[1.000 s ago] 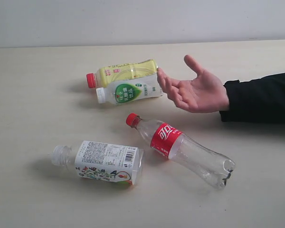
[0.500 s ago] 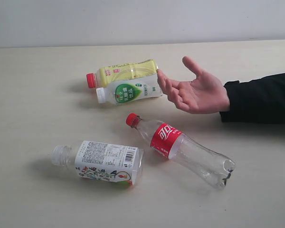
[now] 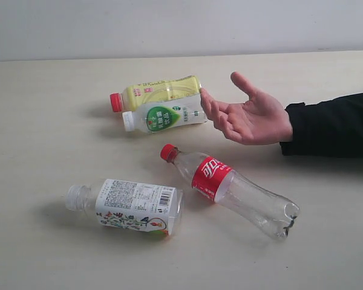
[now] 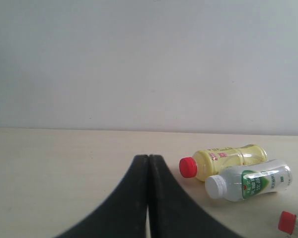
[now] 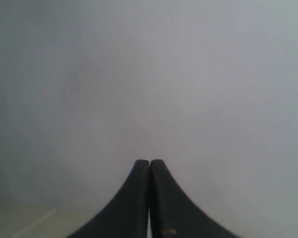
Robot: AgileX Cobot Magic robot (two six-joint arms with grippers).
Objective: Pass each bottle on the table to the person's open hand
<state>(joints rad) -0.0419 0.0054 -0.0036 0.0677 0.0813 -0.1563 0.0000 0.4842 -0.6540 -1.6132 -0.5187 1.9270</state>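
- Left end effector (image 4: pixel 148 159): jaws pressed together, nothing in them. Right end effector (image 5: pixel 149 162): same, together and empty.
- Neither arm shows in the exterior view, so both are well apart from the bottles.
- All four bottles lie on their sides on the counter (image 3: pixel 42 127); none handed over yet.
- Yellow bottle (image 3: pixel 160 92) and white bottle (image 3: pixel 167 115) touch side by side towards the wall edge. Their long axes run parallel, caps towards the left edge, bases towards the person's open hand (image 3: pixel 251 118).
- The white bottle's base is just beside the fingertips.
- Red-label bottle (image 3: pixel 230 190) lies diagonally, with its base towards the near right corner.
- Printed-label bottle (image 3: pixel 136 205) lies near the near edge, cap towards the left edge.
- The left wrist view has the yellow/white pair ahead of the tips and off-axis; the right wrist view shows mostly wall, with a strip of the counter at the bottom left.
- My call: the left arm is better placed. It has to open, then close across a bottle's long axis.
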